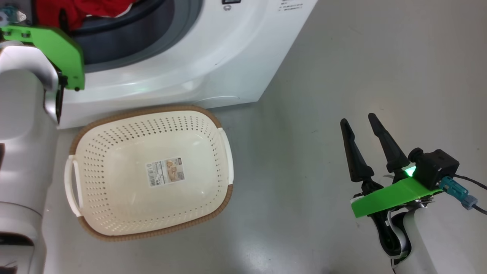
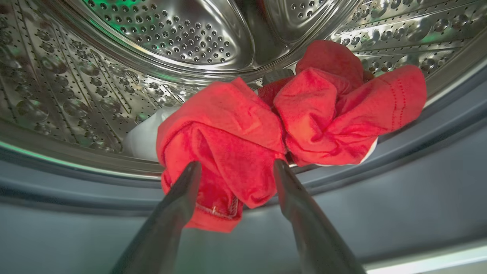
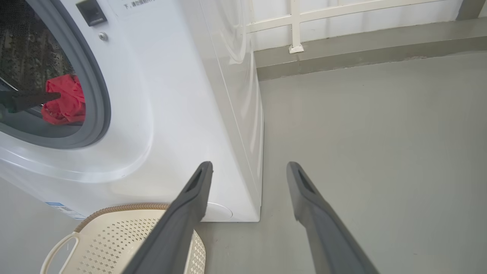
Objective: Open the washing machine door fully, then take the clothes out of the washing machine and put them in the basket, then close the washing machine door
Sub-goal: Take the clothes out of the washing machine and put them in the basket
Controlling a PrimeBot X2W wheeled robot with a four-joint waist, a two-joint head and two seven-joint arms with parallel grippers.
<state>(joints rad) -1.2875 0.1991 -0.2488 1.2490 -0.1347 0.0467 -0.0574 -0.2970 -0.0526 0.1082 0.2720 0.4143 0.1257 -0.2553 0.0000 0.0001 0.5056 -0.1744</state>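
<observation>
Red clothes [image 1: 80,11] peek out of the round hole of the white washing machine [image 1: 213,57] at the top of the head view. Just in front of the machine, on the grey floor [image 1: 323,76], sits the cream basket [image 1: 114,198] with its brown rim and a paper sticker [image 1: 166,172] on its bottom. The right gripper [image 1: 357,119] hangs over the floor, well apart from the basket, its two fingers spread and holding nothing. The pale left forearm [image 1: 23,114] points up to the hole. In the left wrist view, the left gripper [image 2: 236,164] has its fingers wide apart, one on each side of a red fold that hangs over the edge of the shiny steel drum [image 2: 171,34] onto the grey rubber ring [image 2: 418,171]. I cannot tell if the fingers touch the cloth. The other clothes sit bunched at the front of the drum. In the right wrist view, the right gripper's open fingers point at the machine's bottom corner and the floor. The basket is low on the left, and one dark finger of the left gripper lies against the red clothes in the hole.
</observation>
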